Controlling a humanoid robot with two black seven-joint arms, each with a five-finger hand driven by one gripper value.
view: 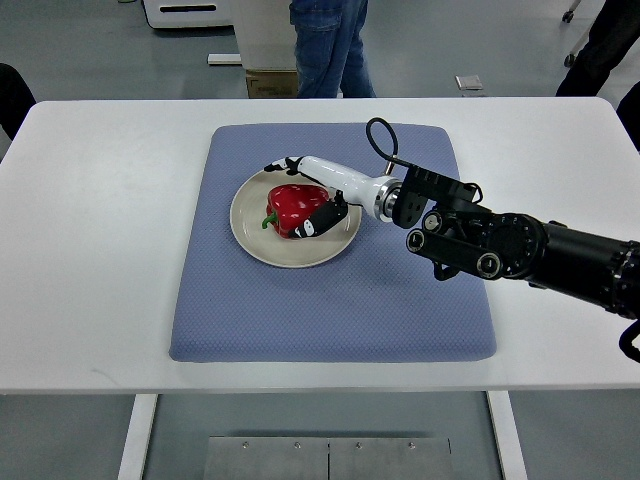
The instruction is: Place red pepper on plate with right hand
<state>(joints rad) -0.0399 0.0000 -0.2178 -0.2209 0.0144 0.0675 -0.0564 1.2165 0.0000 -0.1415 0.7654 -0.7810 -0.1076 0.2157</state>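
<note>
Right hand (312, 195) reaches in from the right, fingers open at the red pepper (291, 205). Pepper sits on the beige plate (262, 240), stem pointing left. Plate rests on a blue-grey mat (330, 300) on the white worktop (90, 250). A person's legs (330, 45) show behind the worktop.

My right hand (305, 195) and the red pepper (294, 207) filled the plate (250, 235) (bare blue mat (330, 310) and table (100, 250) lay open around).

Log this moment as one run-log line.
right hand: open at pepper | pepper: on plate | plate: on mat | left hand: not visible
</note>
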